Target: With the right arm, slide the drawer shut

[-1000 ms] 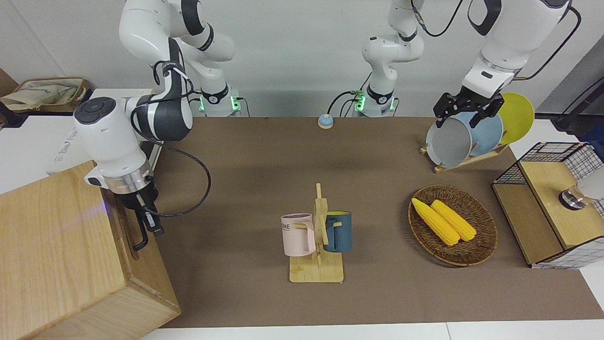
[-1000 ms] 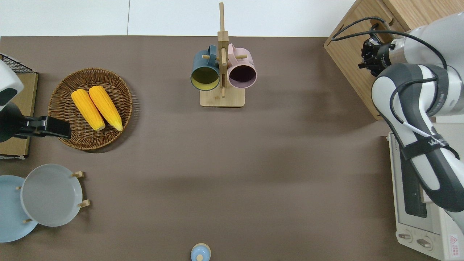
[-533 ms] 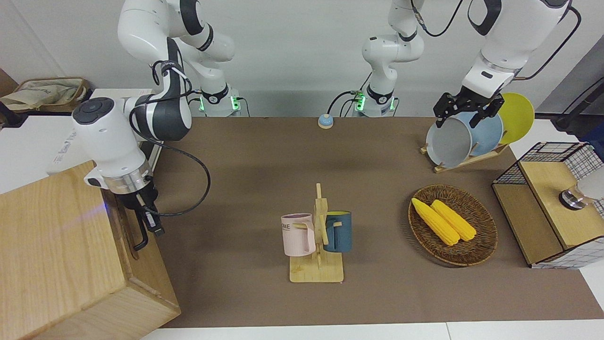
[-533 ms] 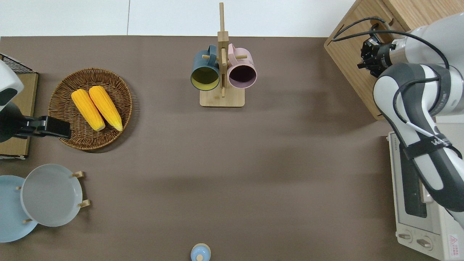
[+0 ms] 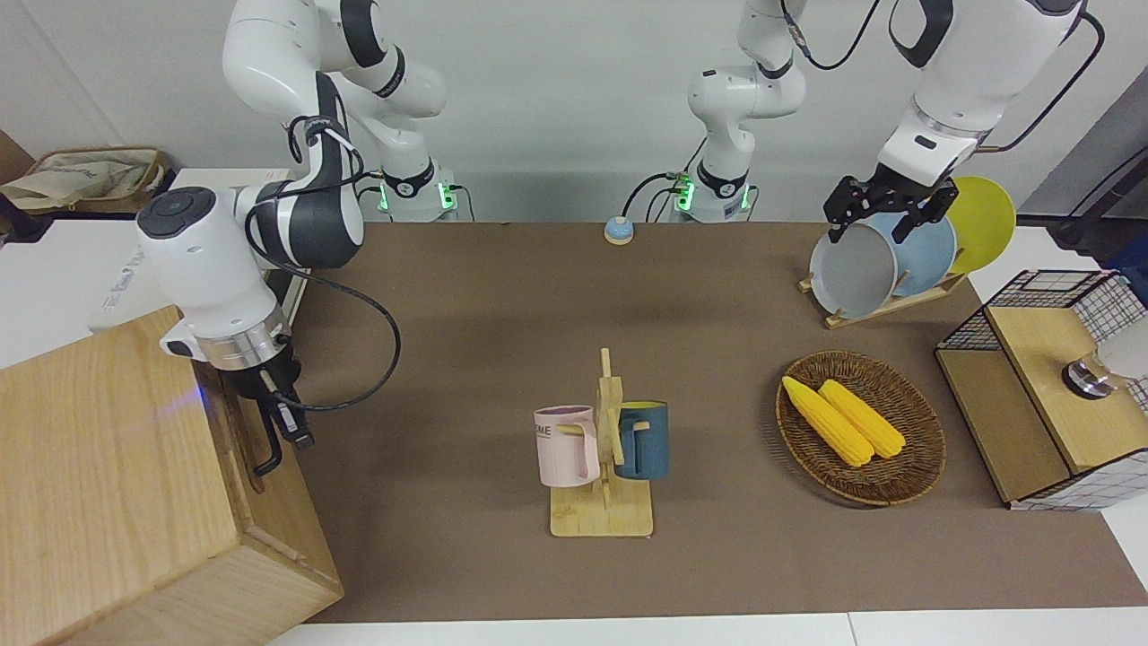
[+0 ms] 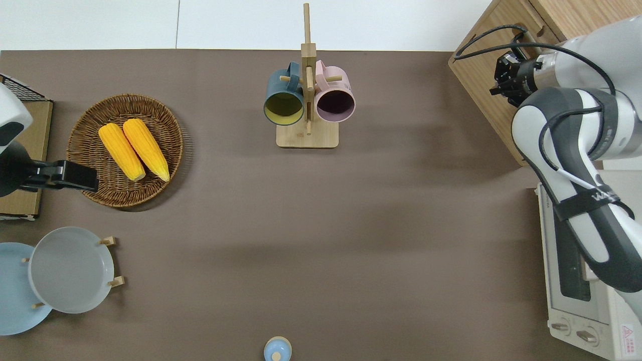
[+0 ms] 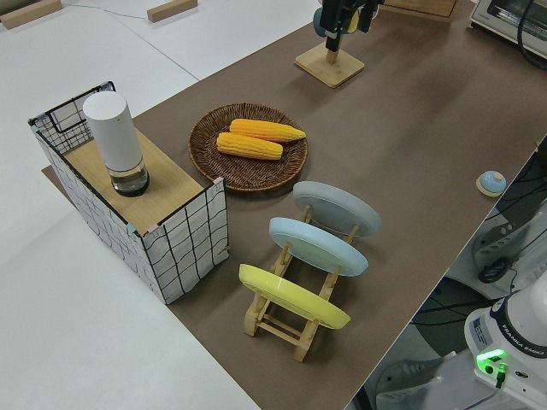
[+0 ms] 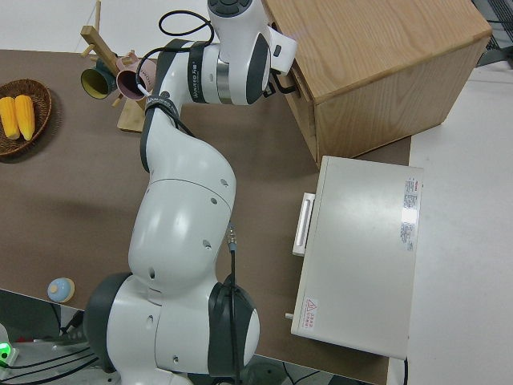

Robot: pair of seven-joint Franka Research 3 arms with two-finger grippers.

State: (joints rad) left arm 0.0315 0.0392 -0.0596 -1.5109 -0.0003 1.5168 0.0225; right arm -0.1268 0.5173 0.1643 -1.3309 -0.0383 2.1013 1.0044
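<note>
Right gripper (image 5: 285, 414) sits at the front of the cabinet (image 5: 99, 484), at the right arm's end of the table (image 5: 502, 341), just beside the black bar handle (image 5: 266, 449) of the drawer (image 5: 240, 429). Contact with the handle cannot be told, nor whether its fingers are apart or together. Drawer front looks nearly flush with the cabinet face. Left arm parked.

The brown table (image 5: 466, 296) carries cabinet (image 5: 108, 484), mug rack (image 5: 603, 511), basket (image 5: 915, 467).
</note>
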